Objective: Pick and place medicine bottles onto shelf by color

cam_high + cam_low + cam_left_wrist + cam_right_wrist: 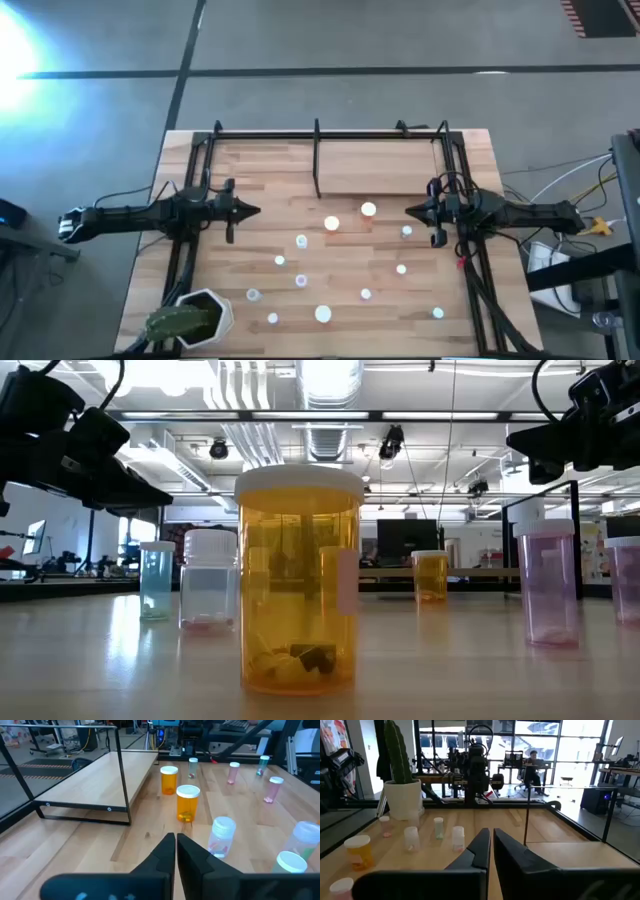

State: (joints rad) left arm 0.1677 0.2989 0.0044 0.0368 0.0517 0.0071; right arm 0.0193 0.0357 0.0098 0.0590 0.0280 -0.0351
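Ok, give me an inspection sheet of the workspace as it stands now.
Surface: wooden tabletop, bottles scattered over its near half.
Job's things: medicine bottles all on the tabletop; shelf bare.
Clutter: potted cactus at the near left corner.
Claws: left claw and right claw shut, empty, facing each other above the table.
Cables: loose wires off the right edge.
Surroundings: person seated at a desk far behind.

Two arms, matte black, long slim links. Left arm [150,216]: white patch at its outer end, thin black cable looping beside it. Right arm [520,213]: black cables coiled over the wrist, small red mark below. Fingers [165,855] dark, wedge-shaped, tapering.
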